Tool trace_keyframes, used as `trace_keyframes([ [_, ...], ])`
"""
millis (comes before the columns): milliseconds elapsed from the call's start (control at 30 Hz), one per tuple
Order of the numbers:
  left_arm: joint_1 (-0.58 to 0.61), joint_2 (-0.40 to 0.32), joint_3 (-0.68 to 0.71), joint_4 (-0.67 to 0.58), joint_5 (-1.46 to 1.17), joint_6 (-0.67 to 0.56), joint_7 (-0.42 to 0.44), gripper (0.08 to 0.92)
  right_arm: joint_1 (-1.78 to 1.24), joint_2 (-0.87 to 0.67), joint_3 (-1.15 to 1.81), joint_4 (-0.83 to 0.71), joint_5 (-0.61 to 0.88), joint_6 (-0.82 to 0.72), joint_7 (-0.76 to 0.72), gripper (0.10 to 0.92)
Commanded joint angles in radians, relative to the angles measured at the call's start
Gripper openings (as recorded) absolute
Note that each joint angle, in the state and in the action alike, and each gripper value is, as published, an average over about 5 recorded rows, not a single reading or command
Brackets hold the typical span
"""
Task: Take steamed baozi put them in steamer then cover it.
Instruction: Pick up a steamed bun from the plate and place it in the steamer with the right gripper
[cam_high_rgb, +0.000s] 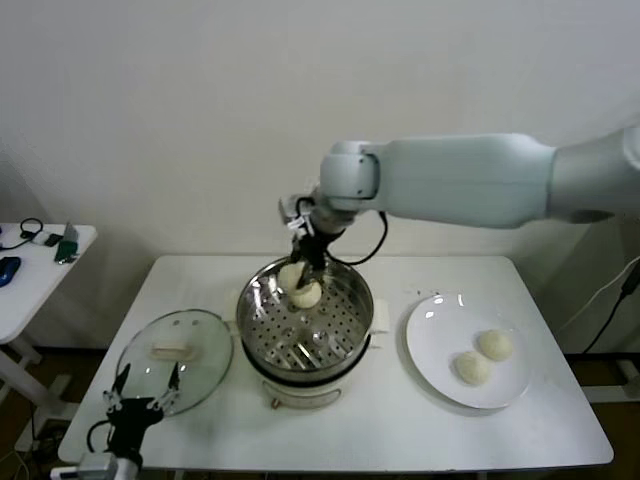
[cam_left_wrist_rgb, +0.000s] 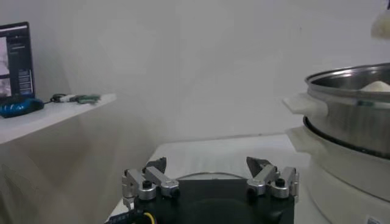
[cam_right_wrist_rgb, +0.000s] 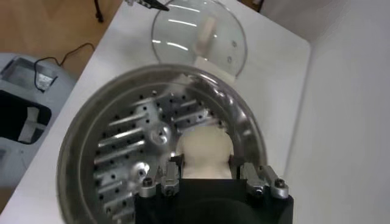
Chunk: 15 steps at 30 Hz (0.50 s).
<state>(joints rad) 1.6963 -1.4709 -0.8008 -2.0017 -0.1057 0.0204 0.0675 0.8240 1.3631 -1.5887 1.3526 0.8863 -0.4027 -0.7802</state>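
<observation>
Head view shows the right claw (cam_high_rgb: 305, 283) gripping a bun (cam_high_rgb: 306, 293) directly above the steamer (cam_high_rgb: 262, 298) floor's far side; left claw (cam_high_rgb: 146, 389) waits open.

white table (cam_high_rgb: 400, 420), steamer (cam_high_rgb: 305, 330), cover (cam_high_rgb: 176, 358), plate (cam_high_rgb: 430, 345)

head view high, facing down, left wrist low beside steamer (cam_left_wrist_rgb: 350, 122), right wrist close above it
</observation>
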Motion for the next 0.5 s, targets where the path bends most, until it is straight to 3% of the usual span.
trace_keyframes([
  [33,0.004,-0.001,-0.005,-0.003,-0.007,-0.003,-0.001,0.823,-0.123,0.130,0.008,-0.067,-0.016,-0.010,0.026,0.526],
  [500,0.004,-0.003,-0.003,-0.001,-0.011,-0.008,-0.001,0.823,-0.161,0.135,-0.020,-0.129,-0.110,0.004,0.036,0.537],
])
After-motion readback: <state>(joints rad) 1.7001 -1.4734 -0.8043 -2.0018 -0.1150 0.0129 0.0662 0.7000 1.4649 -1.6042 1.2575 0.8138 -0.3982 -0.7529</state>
